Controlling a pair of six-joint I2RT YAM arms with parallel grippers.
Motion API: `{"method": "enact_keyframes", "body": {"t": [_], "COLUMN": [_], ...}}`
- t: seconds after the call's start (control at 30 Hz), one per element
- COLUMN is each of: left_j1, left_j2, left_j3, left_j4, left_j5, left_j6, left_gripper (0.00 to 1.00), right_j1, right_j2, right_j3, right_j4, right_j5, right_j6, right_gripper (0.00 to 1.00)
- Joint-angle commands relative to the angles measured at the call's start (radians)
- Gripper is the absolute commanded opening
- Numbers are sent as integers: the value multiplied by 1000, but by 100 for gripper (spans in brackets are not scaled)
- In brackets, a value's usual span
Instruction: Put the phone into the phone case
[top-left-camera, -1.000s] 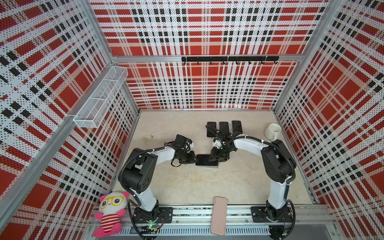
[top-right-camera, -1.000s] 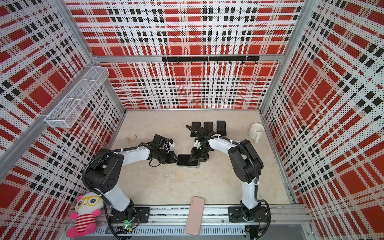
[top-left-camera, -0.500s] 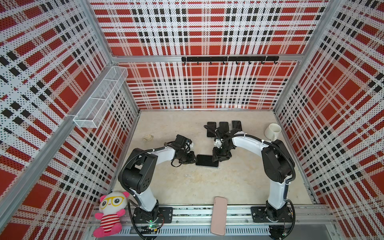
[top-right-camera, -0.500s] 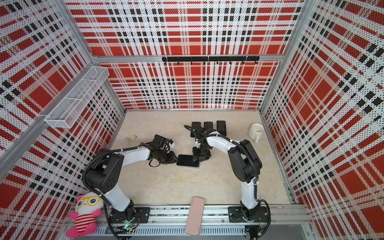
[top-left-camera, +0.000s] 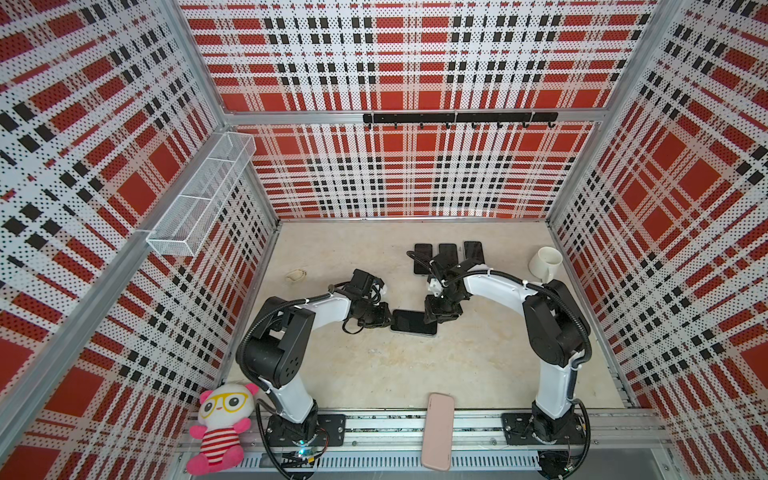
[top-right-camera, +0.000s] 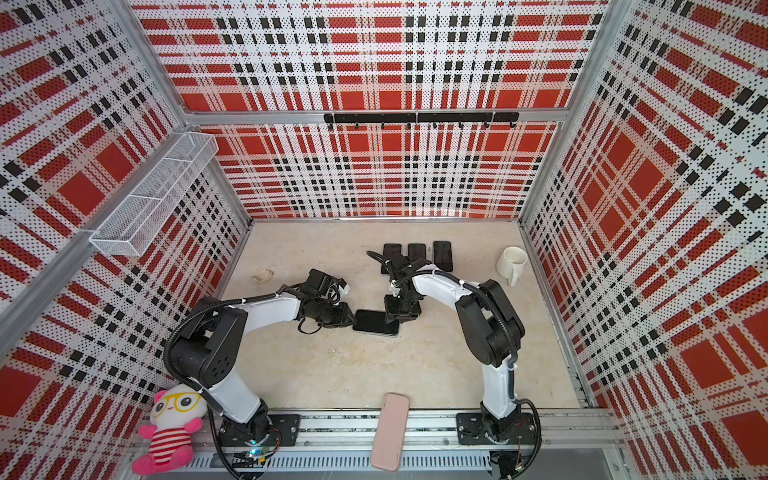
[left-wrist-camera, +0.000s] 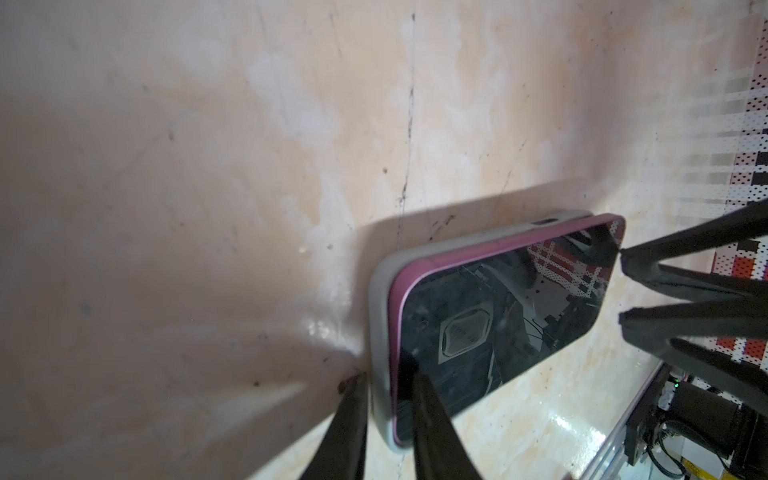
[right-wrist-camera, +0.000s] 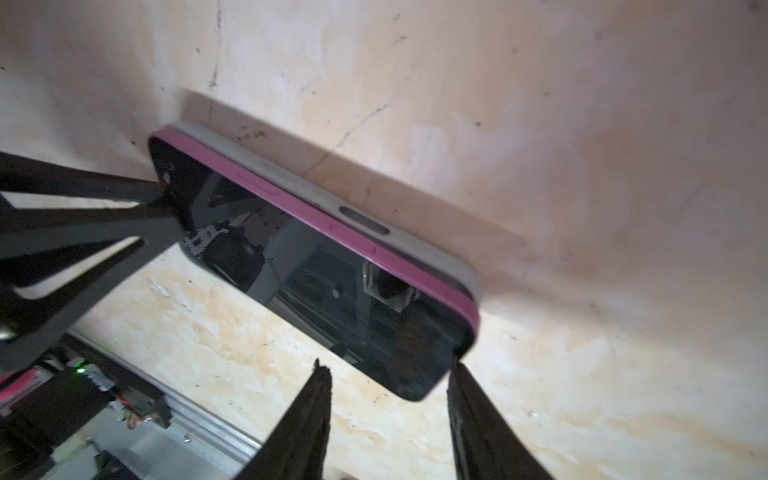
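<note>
A dark-screened phone (top-left-camera: 413, 322) (top-right-camera: 376, 322) with a pink rim lies face up in a grey phone case (left-wrist-camera: 380, 299) (right-wrist-camera: 415, 245) mid-table. The pink rim of the phone (left-wrist-camera: 498, 316) (right-wrist-camera: 324, 270) stands proud of the case wall. My left gripper (top-left-camera: 388, 320) (top-right-camera: 352, 320) (left-wrist-camera: 388, 376) is closing on the case's left end, one finger outside the wall and one on the screen. My right gripper (top-left-camera: 434, 318) (top-right-camera: 395, 318) (right-wrist-camera: 387, 365) stands open at the right end, astride a phone corner, with one fingertip touching it.
Three dark phones (top-left-camera: 446, 253) lie in a row behind the right arm. A white mug (top-left-camera: 544, 264) stands at the back right. A small beige object (top-left-camera: 296, 275) lies back left. A pink case (top-left-camera: 436, 430) and a plush toy (top-left-camera: 220, 428) rest on the front rail.
The right gripper has shifted slightly at the phone's right end and its jaws have narrowed a little. The phone, the case and the left gripper have stayed in place.
</note>
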Motion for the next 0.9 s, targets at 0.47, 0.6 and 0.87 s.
{"method": "enact_keyframes", "body": {"t": [0.47,0.6,0.87], "left_j1": [-15,-18,-31], "left_j2": [-11,-3,21], "left_j3": [4,2,-4], "left_j4": [-11,-7,9], "left_j5": [7,11,35], "left_j6": [10,6,-6], "left_gripper": [21,20,17], "right_j1": [8,12,37], "right_j2": [-103,-90,-64], "right_j3": [-219,-235,-260], "right_j4": [187,212,221], "right_j5": [7,-3,-5], "right_j6": [99,111,130], "right_gripper": [31,22,16]}}
